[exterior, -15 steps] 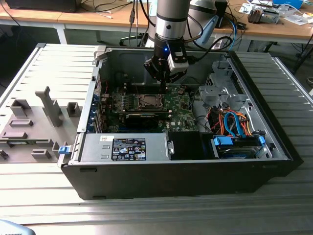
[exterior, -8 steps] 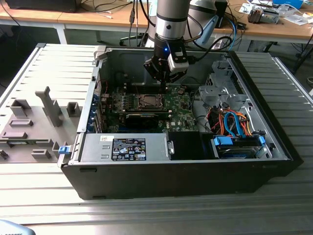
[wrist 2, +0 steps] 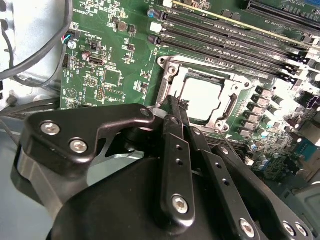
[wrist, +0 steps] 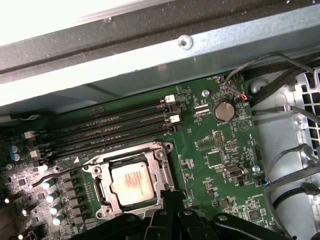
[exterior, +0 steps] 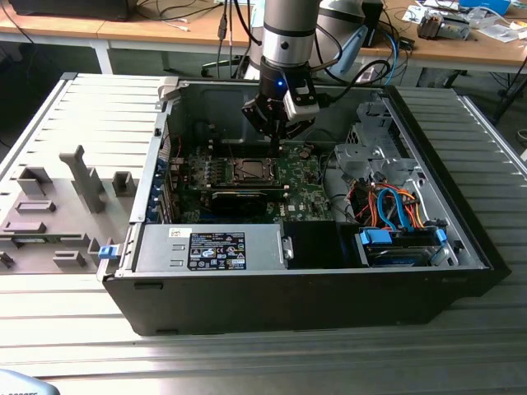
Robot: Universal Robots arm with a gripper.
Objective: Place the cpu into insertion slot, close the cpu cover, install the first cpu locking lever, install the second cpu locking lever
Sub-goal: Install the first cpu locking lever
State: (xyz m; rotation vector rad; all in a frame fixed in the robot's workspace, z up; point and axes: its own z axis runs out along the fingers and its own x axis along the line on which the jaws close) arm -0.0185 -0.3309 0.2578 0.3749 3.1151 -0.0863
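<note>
Silver-topped cpu [wrist: 131,183] already sits in the insertion slot [wrist: 100,187], just past my fingers [wrist 2: 175,107] in both wrist views. The cpu cover [wrist 2: 167,80] lies down around the chip, square opening showing the metal top. My fingers look pressed together with nothing between them, tips right at the socket's edge, touching or nearly touching the frame; I can't tell which. Green motherboard [wrist: 215,150] spreads beyond the tips, long black card slots [wrist: 110,127] on the far side of the socket. Exterior view: gripper [exterior: 278,136] hangs low inside the open computer case [exterior: 288,304] on the ribbed tabletop [exterior: 247,362].
</note>
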